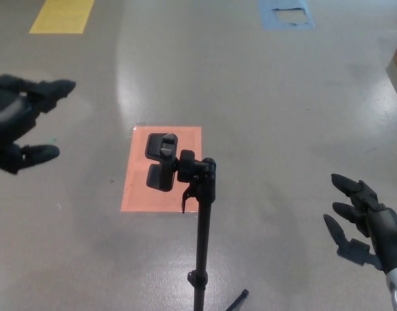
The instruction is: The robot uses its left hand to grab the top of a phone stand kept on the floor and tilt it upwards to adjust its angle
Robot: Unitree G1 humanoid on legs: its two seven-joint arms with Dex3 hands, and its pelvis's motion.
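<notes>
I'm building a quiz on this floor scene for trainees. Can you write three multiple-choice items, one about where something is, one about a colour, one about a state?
1. Where is the phone stand's clamp head?
A. Over the orange floor patch
B. Over the yellow patch
C. Beside the blue patch

2. What colour is the floor patch at top left?
A. Green
B. Yellow
C. Red

3. What is the left hand's state?
A. Shut on the stand's top
B. Open, clear of the stand
C. Resting flat on the floor

Answers:
1 A: the clamp head of the phone stand shows against the orange floor patch.
2 B: the yellow patch lies at top left, the blue patch at top right.
3 B: the left hand has its fingers apart at the left edge, holding nothing; the right hand is open too.
</notes>
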